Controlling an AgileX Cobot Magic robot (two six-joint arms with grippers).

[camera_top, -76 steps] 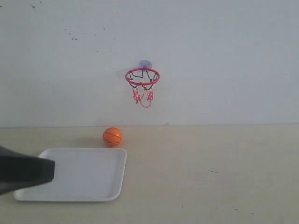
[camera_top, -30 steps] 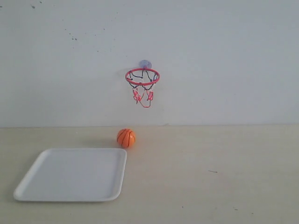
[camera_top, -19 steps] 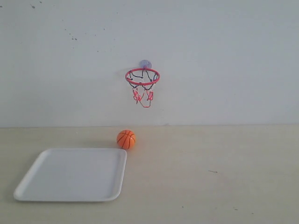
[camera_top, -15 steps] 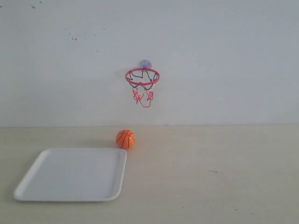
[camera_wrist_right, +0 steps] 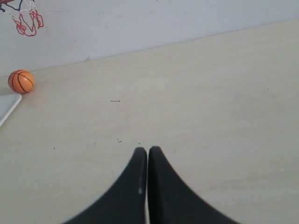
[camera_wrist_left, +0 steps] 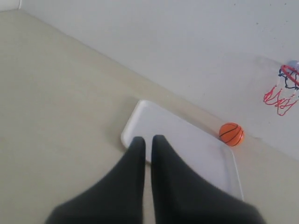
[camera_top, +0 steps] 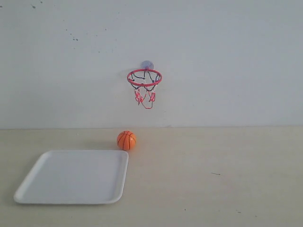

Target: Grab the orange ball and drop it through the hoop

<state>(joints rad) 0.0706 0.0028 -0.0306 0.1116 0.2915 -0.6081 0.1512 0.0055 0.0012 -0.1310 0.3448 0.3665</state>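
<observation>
1. The orange ball (camera_top: pixel 126 140) is seen resting on the worktop (camera_top: pixel 213 189), just past the far right corner of the white tray (camera_top: pixel 28 189) and close to the wall (camera_top: pixel 227 56).
2. The hoop (camera_top: pixel 144 78) is found mounted on that wall, above the ball and slightly to its right.
3. The left hand (camera_wrist_left: pixel 147 140) is spotted drawn back from the tray, fingers drawn narrow, nothing gripped.
4. The right hand (camera_wrist_right: pixel 147 151) is seen well apart from the ball, fingers pressed together, nothing gripped.
</observation>
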